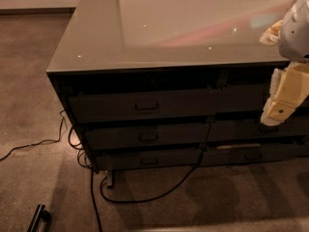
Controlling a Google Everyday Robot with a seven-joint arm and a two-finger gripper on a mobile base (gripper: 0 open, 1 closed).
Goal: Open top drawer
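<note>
The top drawer (145,105) is the wide dark grey front just under the countertop, in the left column, with a small bar handle (146,106) at its centre. Its inside does not show. My gripper (279,103), pale yellow under a white wrist, hangs at the right edge of the view in front of the right column of drawers. It is far to the right of the handle and touches nothing I can see.
Two shallower dark drawers (147,137) sit below the top one. The glossy grey countertop (193,28) overhangs them. Black cables (145,197) trail over the brown floor in front. A dark bar-shaped object (38,217) lies at the bottom left.
</note>
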